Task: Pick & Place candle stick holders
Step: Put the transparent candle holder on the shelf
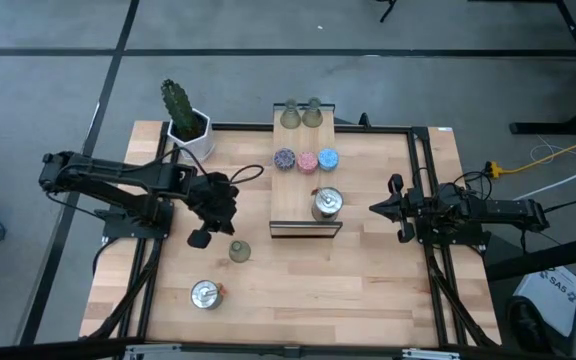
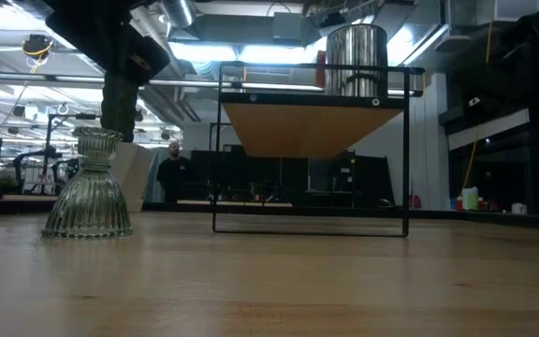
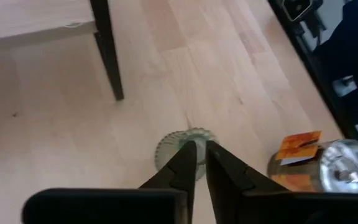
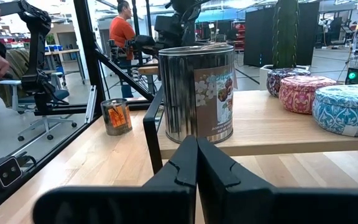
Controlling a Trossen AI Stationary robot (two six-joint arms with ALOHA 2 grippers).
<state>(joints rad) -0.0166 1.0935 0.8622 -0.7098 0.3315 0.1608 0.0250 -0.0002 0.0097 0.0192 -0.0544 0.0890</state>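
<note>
**Green glass holder in front of the left gripper, grip not yet made**

The left gripper (image 1: pixel 206 232) is seen up in the air behind the olive-green bell-shaped holder (image 1: pixel 239 251), which stands upright on the worktop, toward the front edge and left of the raised wooden board (image 1: pixel 306 205). In the left wrist view the fingers are drawn nearly together, with only a thin slit between them, and the holder (image 3: pixel 182 148) is caught just past their tips. Nothing is held.

The piece is ribbed glass by the look of it in the low view (image 2: pixel 88 192): rigid, breakable, probably slick, with a wide skirt and a narrow neck under a small rim. The neck is judged the sensible place to be pinched; the flared base would likely be too wide and too sloped for a secure hold. A wider opening would be needed first. A tilt or knock against the rim could topple it.

One silver holder (image 1: pixel 205 294) is left near the front-left corner of the worktop. Another silver one (image 1: pixel 326 203) is set on the board, with the purple (image 1: pixel 284 159), pink (image 1: pixel 307 162) and blue (image 1: pixel 328 158) low holders behind it and two more green ones (image 1: pixel 301 114) at the board's far end.

The right gripper (image 1: pixel 376 209) is parked at the right side, fingers pressed shut, empty.
</note>
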